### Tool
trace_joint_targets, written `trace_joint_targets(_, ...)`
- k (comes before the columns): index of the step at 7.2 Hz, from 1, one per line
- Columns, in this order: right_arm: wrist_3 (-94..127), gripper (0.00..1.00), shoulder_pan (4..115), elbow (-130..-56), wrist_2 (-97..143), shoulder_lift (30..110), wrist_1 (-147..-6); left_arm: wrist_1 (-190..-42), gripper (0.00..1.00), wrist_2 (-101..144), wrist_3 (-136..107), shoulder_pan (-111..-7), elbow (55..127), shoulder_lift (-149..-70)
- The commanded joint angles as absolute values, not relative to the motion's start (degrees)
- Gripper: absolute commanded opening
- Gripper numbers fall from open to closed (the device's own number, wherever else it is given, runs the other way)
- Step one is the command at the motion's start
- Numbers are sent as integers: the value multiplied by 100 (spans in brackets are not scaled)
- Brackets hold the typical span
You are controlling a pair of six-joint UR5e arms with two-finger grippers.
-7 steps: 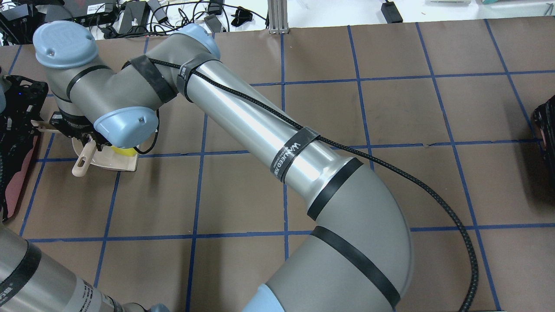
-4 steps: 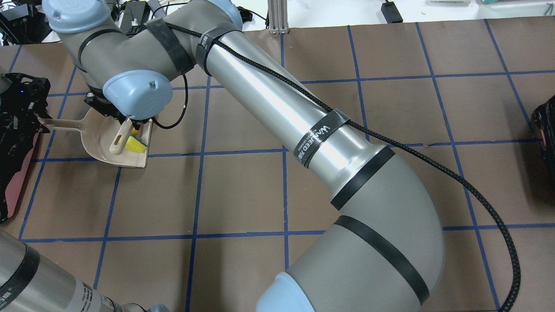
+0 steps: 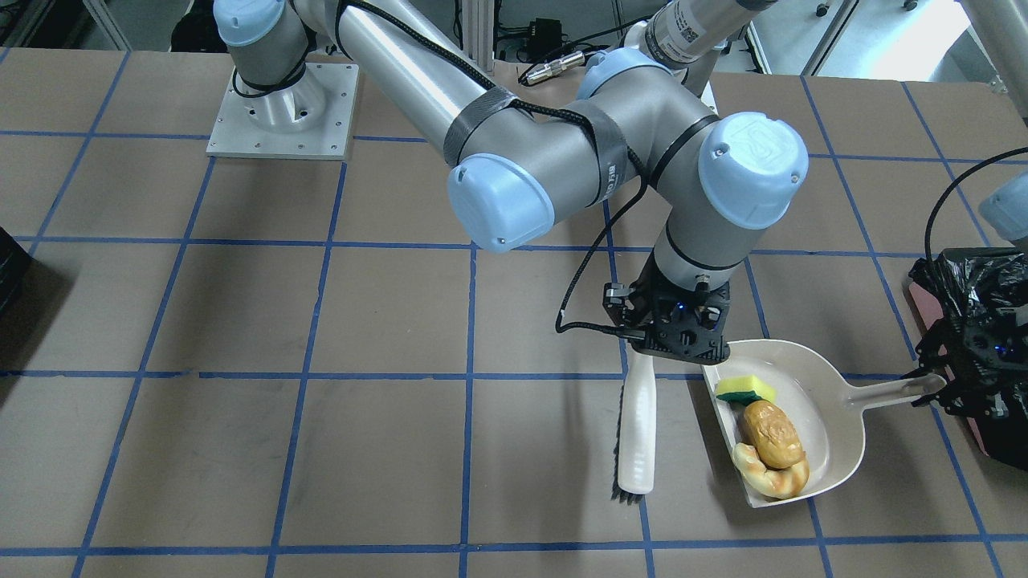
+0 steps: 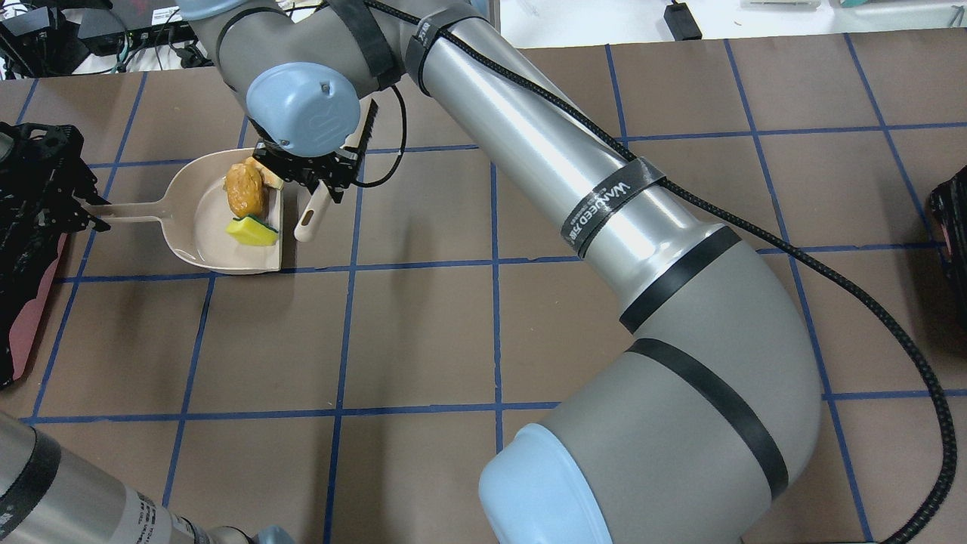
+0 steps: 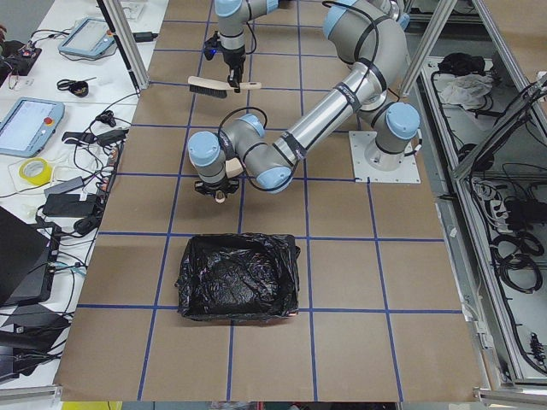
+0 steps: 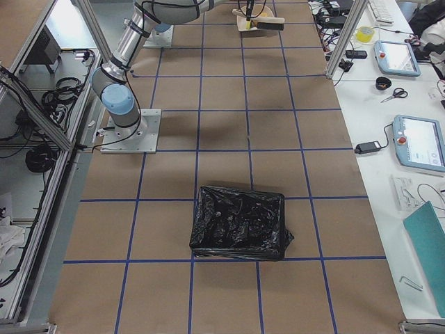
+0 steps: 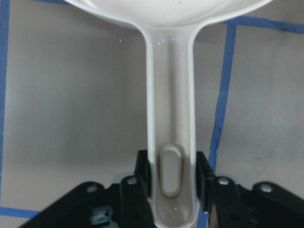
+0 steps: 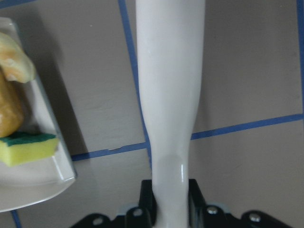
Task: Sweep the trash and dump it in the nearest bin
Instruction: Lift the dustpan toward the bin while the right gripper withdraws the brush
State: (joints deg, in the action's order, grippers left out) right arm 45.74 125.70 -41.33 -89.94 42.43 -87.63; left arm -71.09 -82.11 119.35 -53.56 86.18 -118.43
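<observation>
1. All three trash pieces lie in the dustpan (image 3: 813, 384). The yellow sponge wedge (image 3: 745, 389) is at one end of its open lip, the bread roll (image 3: 773, 433) mid-pan, and the croissant (image 3: 771, 480) at the other end.
2. The left gripper (image 7: 172, 176) is clamped on the dustpan's handle end, with a finger on each side.
3. The right gripper (image 8: 170, 202) is closed round the brush (image 3: 638, 433), which is held just beside the dustpan's lip and parallel to it.
4. The bin (image 5: 239, 278) sits just beyond the dustpan's handle end, along the handle's axis. The left arm is the nearer one, so it likely need only lift, draw back and tip.
</observation>
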Motion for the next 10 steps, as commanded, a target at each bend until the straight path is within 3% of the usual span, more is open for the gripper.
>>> trace_joint_targets(1,4237,0,12341,-5172,-9159,4743,-8911,-7767,0,-7884,11463,-5125,8439,-11691)
trace_joint_targets(4,3903,0,12130,-7182,-9123,5771,-10103,-8973,0,-7769,10776,-4555,7412,-11505)
trace_joint_targets(7,3762,0,12033,-9117,-9036,6870,-11202,-9018,0,-7734,10872,-3501,7094,-11321)
trace_joint_targets(10,3508,0,12006,-10306,-8939,7539,-11565,-8965,0,-7804,10863,-2420,6918,-11469)
